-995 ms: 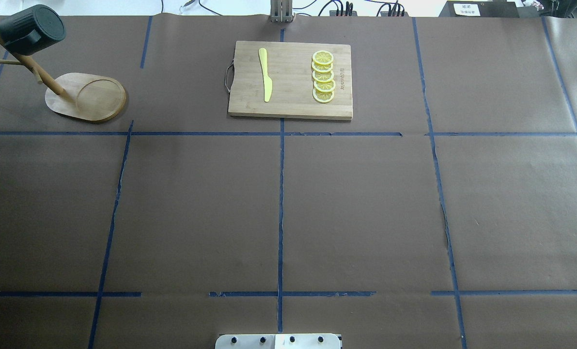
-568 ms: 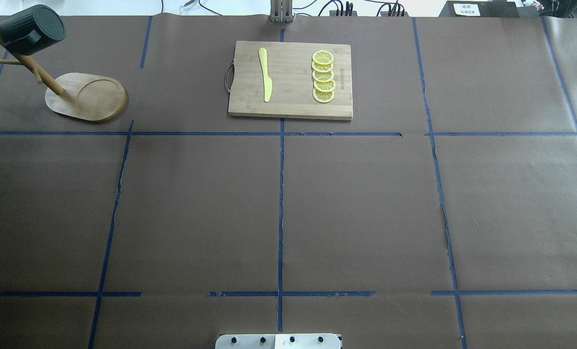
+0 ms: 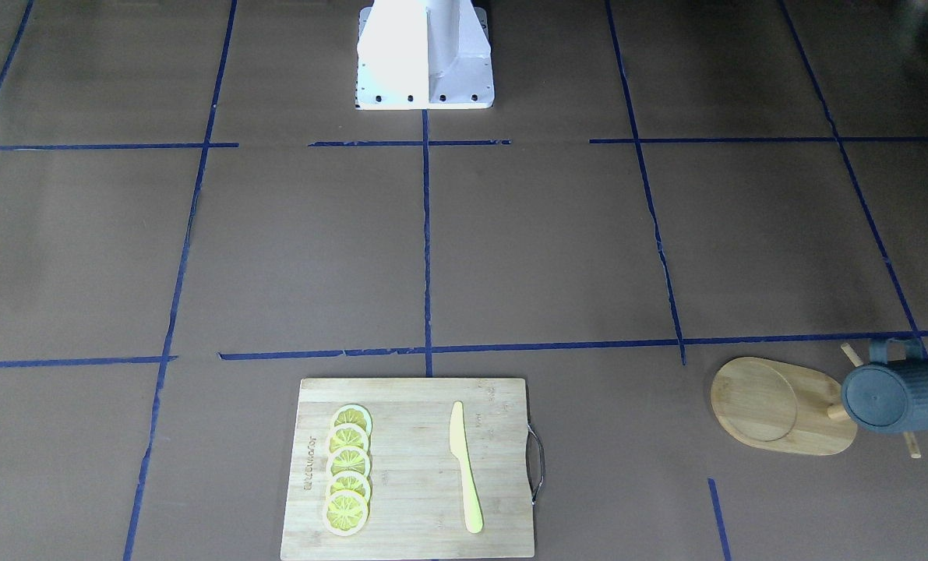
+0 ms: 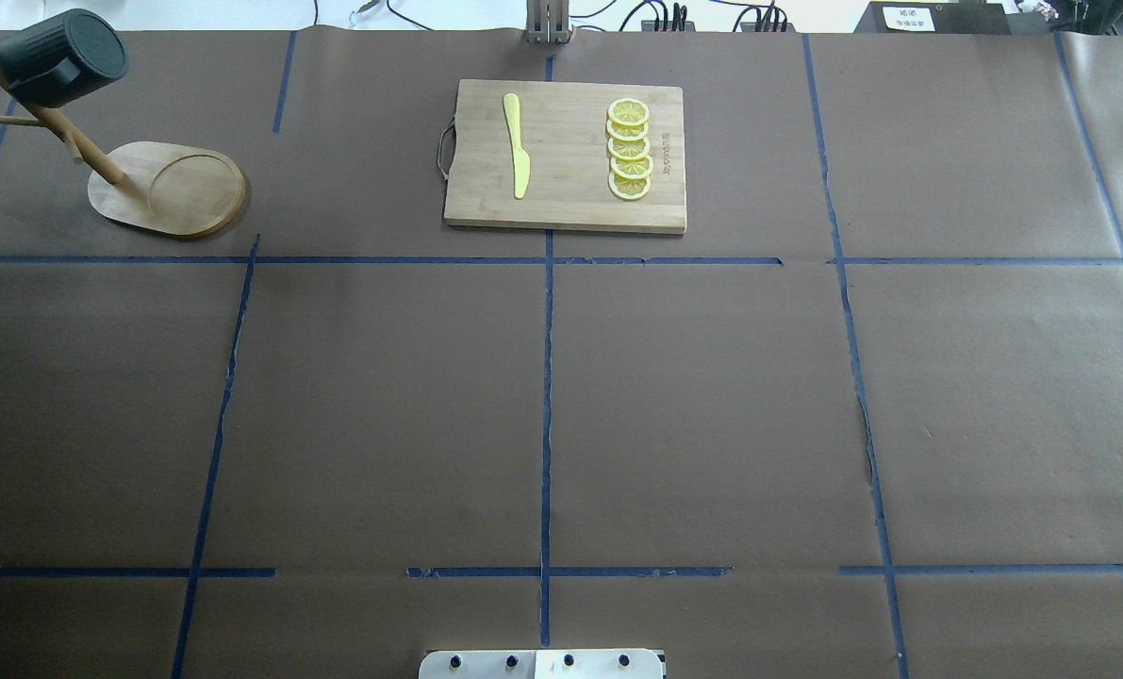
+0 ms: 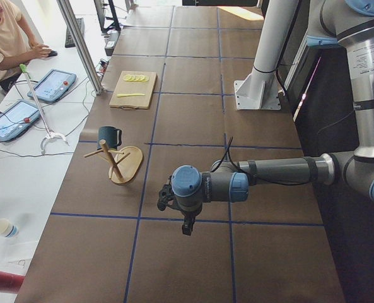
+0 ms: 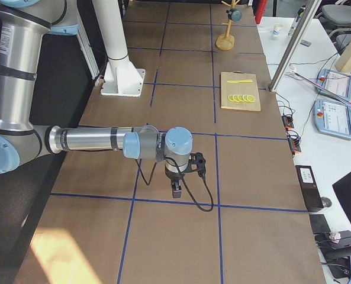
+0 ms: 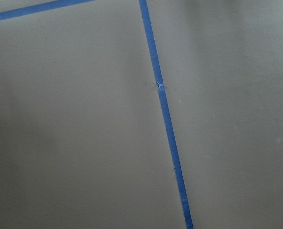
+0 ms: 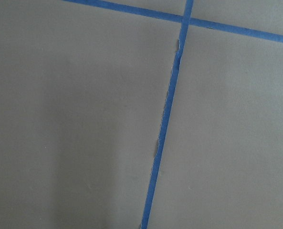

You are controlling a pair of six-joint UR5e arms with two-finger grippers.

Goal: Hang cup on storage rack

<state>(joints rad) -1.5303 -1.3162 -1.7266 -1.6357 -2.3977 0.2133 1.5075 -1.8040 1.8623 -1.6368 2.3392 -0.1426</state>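
Observation:
The dark blue-grey cup (image 4: 61,57) hangs by its handle on a peg of the bamboo storage rack (image 4: 170,189) at the table's far left corner, bottom facing the overhead camera. The cup (image 3: 892,397) and rack (image 3: 775,405) also show in the front view, and in the left view (image 5: 109,136). My left gripper (image 5: 185,224) shows only in the left view, hanging low over bare table, well away from the rack. My right gripper (image 6: 176,189) shows only in the right view, low over the table. I cannot tell whether either is open or shut. Both wrist views show only brown paper and blue tape.
A bamboo cutting board (image 4: 566,156) with a yellow knife (image 4: 518,146) and several lemon slices (image 4: 629,149) lies at the far middle. The robot's white base (image 3: 425,54) stands at the near edge. An operator (image 5: 7,38) sits beyond the far edge.

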